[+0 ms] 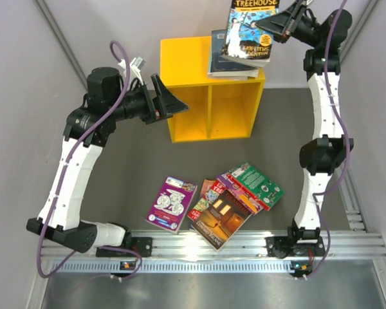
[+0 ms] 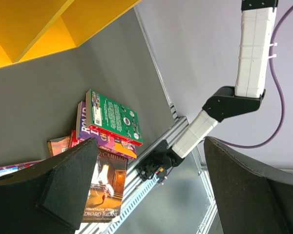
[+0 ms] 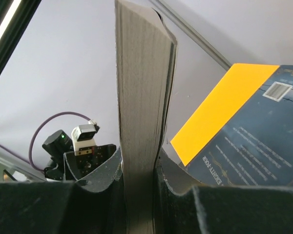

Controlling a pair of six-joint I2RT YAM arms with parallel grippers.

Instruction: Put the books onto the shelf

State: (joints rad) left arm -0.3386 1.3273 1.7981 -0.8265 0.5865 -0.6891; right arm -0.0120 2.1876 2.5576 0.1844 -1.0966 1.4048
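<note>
Nearest the arm bases, at least 4 thin paperback books lie on the grey table: a purple one sits apart to the left, while a dark brown one, a red one and a green one are overlapped in a heap. Further in, the left gripper is held wide open and empty beside the bright yellow 2-compartment shelf. Farthest, the right gripper is clenched on one edge of an illustrated Treehouse paperback, which is carried tilted above the dark books already stacked on the shelf top. The paperback should be levelled and lowered squarely onto that stack before being released, so that nothing is pushed off the edge.
</note>
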